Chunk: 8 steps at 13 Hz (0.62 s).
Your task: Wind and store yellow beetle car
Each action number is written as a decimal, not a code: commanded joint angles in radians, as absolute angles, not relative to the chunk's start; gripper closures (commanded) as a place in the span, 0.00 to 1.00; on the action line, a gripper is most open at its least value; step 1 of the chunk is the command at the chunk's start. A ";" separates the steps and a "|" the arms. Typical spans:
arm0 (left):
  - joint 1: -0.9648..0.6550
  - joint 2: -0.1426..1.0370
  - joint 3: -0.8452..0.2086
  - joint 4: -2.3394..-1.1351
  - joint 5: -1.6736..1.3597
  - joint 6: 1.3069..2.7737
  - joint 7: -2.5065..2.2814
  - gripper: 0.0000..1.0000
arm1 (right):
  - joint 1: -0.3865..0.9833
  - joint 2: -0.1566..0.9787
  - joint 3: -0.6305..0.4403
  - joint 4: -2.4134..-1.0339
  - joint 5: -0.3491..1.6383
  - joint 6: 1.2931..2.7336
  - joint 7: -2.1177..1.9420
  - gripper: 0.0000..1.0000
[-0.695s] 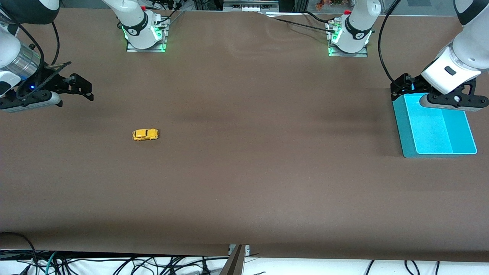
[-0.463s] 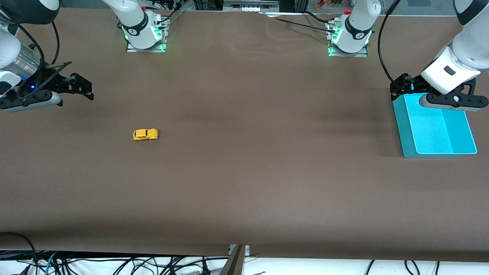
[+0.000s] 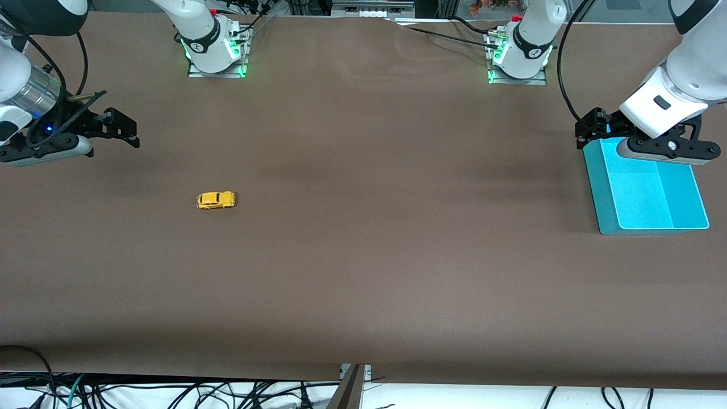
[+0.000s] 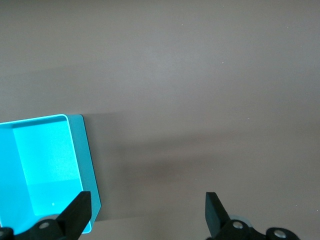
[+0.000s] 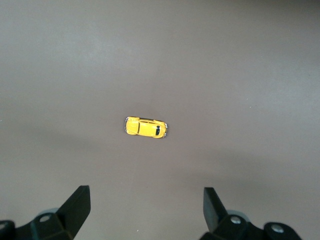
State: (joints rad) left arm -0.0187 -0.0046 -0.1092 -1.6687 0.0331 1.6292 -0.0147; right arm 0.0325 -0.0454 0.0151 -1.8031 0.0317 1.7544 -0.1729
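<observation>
The yellow beetle car (image 3: 216, 200) stands on its wheels on the brown table (image 3: 369, 255), toward the right arm's end. My right gripper (image 3: 130, 132) hangs open and empty over the bare table at that end, with the car (image 5: 146, 127) apart from it and ahead of its gripper (image 5: 146, 197) in the right wrist view. My left gripper (image 3: 585, 129) is open and empty over the corner of the teal bin (image 3: 647, 193). The left wrist view shows the left gripper (image 4: 148, 202) straddling the bin's outer wall (image 4: 85, 165).
The teal bin is empty and sits at the left arm's end of the table. Both arm bases (image 3: 214, 51) (image 3: 519, 57) stand along the table's edge farthest from the front camera. Cables hang below the edge nearest to that camera.
The left arm has shifted a little toward the middle of the table and toward its base. The car and the right arm have not moved.
</observation>
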 commanded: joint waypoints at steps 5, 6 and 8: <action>-0.021 0.012 -0.107 -1.632 0.018 1.595 -0.023 0.00 | 0.043 -0.034 0.003 -1.782 0.006 1.723 -0.189 0.00; -0.021 0.012 -0.106 -1.632 0.018 1.595 -0.021 0.00 | 0.043 -0.032 0.003 -1.782 0.006 1.721 -0.189 0.00; -0.021 0.012 -0.106 -1.632 0.018 1.595 -0.023 0.00 | 0.043 -0.028 0.003 -1.782 0.005 1.713 -0.189 0.00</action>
